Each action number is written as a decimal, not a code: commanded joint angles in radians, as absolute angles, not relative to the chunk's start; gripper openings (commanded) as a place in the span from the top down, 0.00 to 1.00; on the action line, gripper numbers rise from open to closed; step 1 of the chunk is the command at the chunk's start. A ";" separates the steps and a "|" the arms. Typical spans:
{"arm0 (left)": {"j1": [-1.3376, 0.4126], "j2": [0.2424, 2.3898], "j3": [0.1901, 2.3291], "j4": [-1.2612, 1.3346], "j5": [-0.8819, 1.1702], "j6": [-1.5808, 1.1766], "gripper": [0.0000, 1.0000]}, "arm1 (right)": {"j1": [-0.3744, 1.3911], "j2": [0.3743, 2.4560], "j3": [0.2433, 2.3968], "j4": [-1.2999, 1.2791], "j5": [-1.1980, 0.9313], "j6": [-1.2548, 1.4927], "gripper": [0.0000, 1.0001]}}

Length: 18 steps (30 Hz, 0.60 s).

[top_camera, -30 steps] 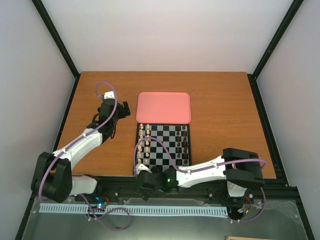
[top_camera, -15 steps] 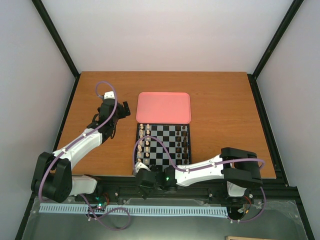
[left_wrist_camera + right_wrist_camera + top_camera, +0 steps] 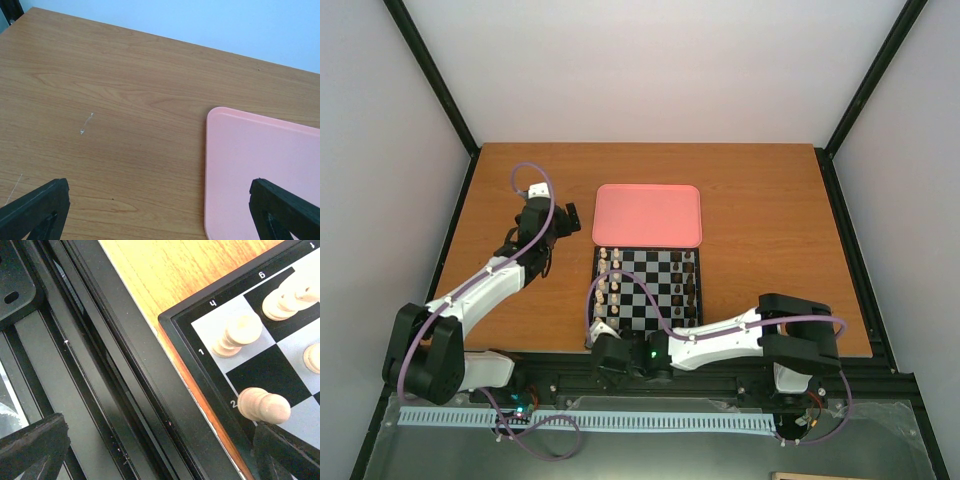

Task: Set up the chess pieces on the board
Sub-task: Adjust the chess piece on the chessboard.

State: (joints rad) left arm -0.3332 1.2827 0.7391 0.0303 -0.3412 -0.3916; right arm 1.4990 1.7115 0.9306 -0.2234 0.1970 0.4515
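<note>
The board lies at the table's near middle. Cream chess pieces stand in two files along its left side. In the right wrist view I see the board's corner with several upright cream pieces. My right gripper is open and empty, hanging over the black rail beside that corner; from above, the right gripper sits at the board's near-left corner. My left gripper hovers left of the pink tray. In the left wrist view the left gripper is open over bare wood, with nothing between its fingers.
A pink tray with nothing on it lies just behind the board, and its edge shows in the left wrist view. Dark brown pieces line the board's right side. A black rail runs along the table's near edge.
My right arm has shifted slightly to the left along the near edge. The left arm, the pieces and the tray have not moved.
</note>
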 commanded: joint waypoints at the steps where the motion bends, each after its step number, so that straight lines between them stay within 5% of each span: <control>1: -0.342 1.295 0.747 0.064 -0.354 -0.381 0.00 | 1.490 1.723 0.964 -0.193 0.200 0.440 0.00; 18: -0.342 1.305 0.751 0.069 -0.353 -0.378 0.00 | 1.476 1.704 0.965 -0.245 0.269 0.455 0.00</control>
State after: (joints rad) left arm -0.3336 1.3006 0.7391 0.0364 -0.3420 -0.3916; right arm 1.4796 1.7214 0.9508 -0.2260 0.2108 0.4416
